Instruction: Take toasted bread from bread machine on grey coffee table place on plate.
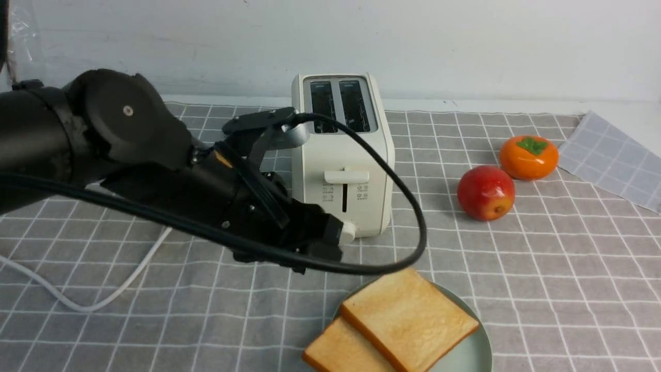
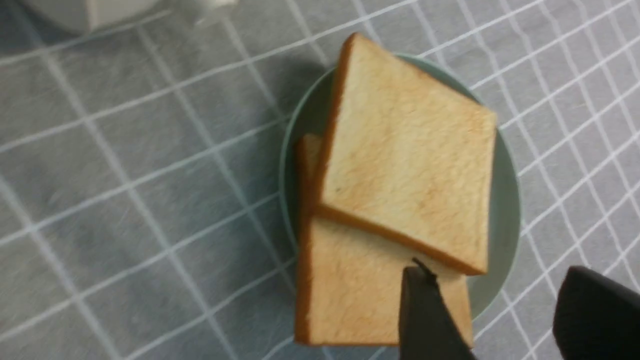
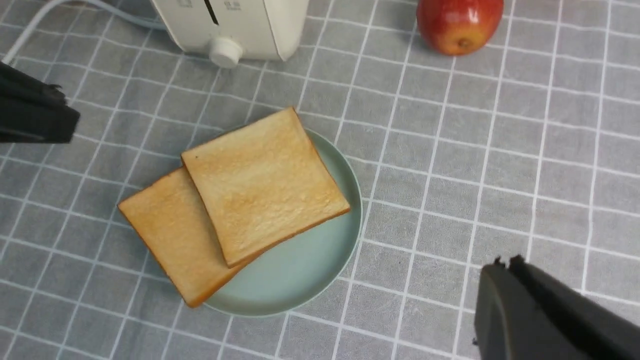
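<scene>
Two slices of toasted bread lie overlapped on the mint-green plate (image 1: 472,351): the upper slice (image 1: 408,318) rests on the lower one (image 1: 341,351). The cream bread machine (image 1: 341,155) stands behind on the grey coffee table (image 1: 516,268), both slots empty. My left gripper (image 1: 323,248) hangs between the bread machine's front and the plate. In the left wrist view it (image 2: 495,272) is open and empty above the lower slice (image 2: 350,290) and the plate's rim (image 2: 502,210). My right gripper (image 3: 505,262) is shut and empty over bare cloth beside the plate (image 3: 300,270). It is out of the front view.
A red apple (image 1: 485,192) and an orange persimmon (image 1: 528,156) sit to the right of the bread machine. Its white power cord (image 1: 103,294) loops across the cloth on the left. A corner of the checked cloth (image 1: 614,155) lies folded over at the far right. A white wall stands behind.
</scene>
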